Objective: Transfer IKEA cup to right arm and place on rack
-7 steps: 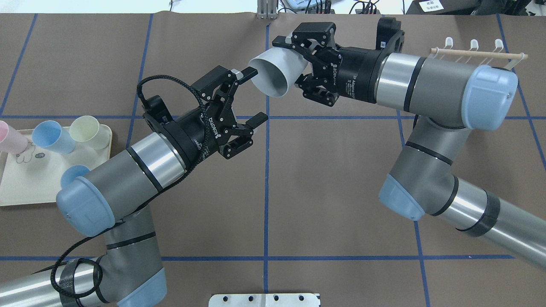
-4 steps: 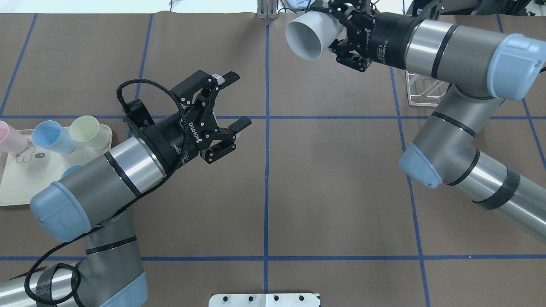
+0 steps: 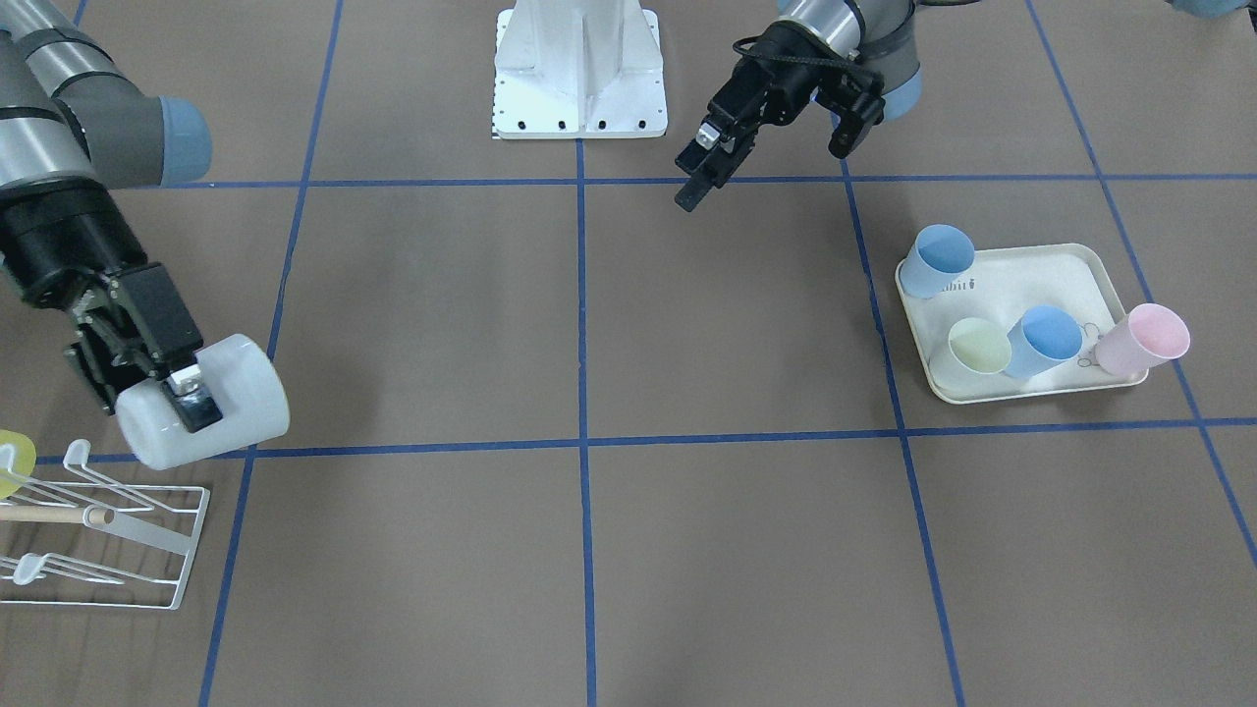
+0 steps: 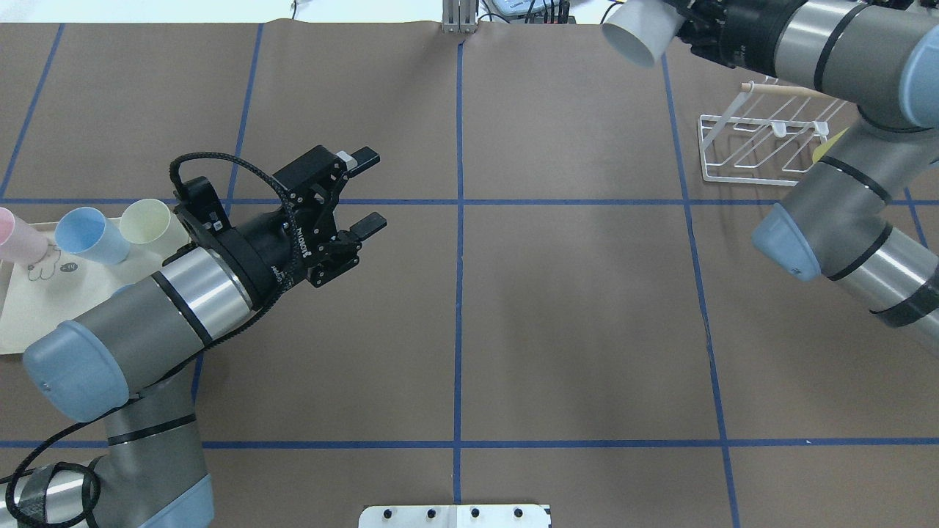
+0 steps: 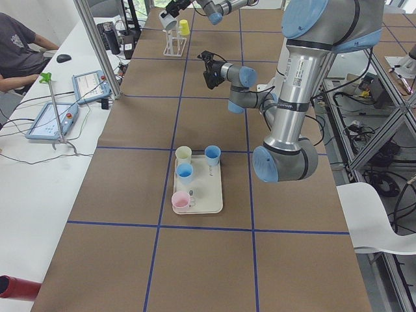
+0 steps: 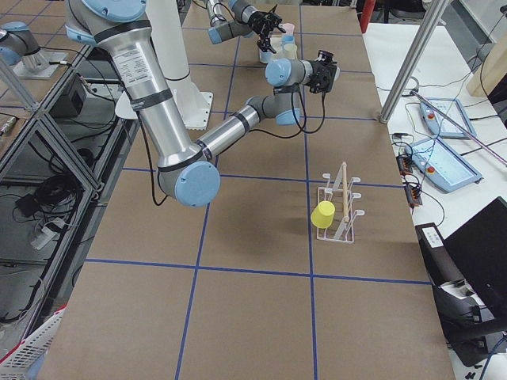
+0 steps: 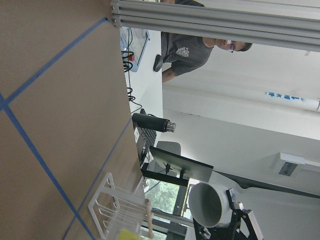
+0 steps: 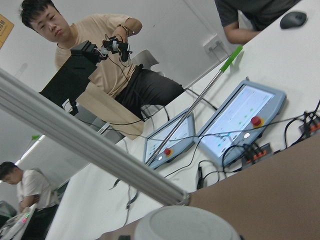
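Note:
My right gripper (image 3: 162, 388) is shut on the white IKEA cup (image 3: 211, 405) and holds it on its side in the air, just short of the rack (image 3: 108, 550). In the overhead view the cup (image 4: 637, 34) is at the table's far edge, left of the white wire rack (image 4: 755, 150) with its wooden rod. A yellow cup (image 3: 12, 462) hangs on the rack. My left gripper (image 4: 369, 189) is open and empty over the table's left half, far from the cup. The left wrist view shows the cup (image 7: 207, 205) from afar, mouth towards the camera.
A cream tray (image 3: 1041, 280) at my left holds two blue cups, a pale yellow cup (image 3: 978, 346) and a pink cup (image 3: 1144, 339). Operators and control tablets are beyond the table's far edge. The robot base plate (image 3: 579, 108) is at the near edge.
My right gripper has carried the white cup right and away from me towards the rack. My left gripper, open, has pulled back to the left and away from the cup.

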You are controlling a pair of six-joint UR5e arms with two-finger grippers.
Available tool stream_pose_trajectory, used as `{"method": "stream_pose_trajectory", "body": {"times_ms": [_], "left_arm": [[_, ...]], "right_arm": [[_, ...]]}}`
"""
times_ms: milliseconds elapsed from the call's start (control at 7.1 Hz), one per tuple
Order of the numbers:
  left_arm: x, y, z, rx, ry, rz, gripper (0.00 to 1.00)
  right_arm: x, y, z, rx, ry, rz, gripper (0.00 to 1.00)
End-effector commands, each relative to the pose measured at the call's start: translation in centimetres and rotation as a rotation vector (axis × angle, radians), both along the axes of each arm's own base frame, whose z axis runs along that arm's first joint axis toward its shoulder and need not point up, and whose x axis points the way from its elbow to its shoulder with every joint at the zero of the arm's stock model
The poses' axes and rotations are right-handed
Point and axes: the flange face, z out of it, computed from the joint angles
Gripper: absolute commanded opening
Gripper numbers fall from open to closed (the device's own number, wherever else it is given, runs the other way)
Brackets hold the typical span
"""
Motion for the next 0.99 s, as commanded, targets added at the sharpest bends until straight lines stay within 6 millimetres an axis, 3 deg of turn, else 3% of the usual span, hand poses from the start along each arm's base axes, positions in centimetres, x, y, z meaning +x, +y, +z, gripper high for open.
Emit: {"method": "stream_pose_trajectory", "body": {"times_ms": [0,282,423,564,705,846], "left_arm": [[-1.2,0.4,3.6,0.014,-0.292,-0.021,1.00],[-1.6,0.0,3.1,-0.025,-0.558,-0.016,1.00],[-1.6,0.1,3.0,-0.031,-0.586,-0.009,1.00],[-1.8,0.2,3.2,-0.028,-0.654,-0.004,1.00],[-2.8,0.5,2.3,-0.010,-0.781,0.008,1.00],[-3.4,0.9,1.8,-0.011,-0.831,0.036,1.00]], "right_arm": [[4.7,0.6,6.3,0.032,0.299,0.196,0.00],[8.0,3.3,12.1,0.026,0.579,0.341,0.00],[7.4,4.7,13.9,0.023,0.659,0.346,0.00],[3.8,5.8,14.8,0.031,0.685,0.313,0.00],[1.8,6.4,15.7,0.028,0.719,0.312,0.00],[1.2,6.6,15.8,0.033,0.728,0.303,0.00]]}}
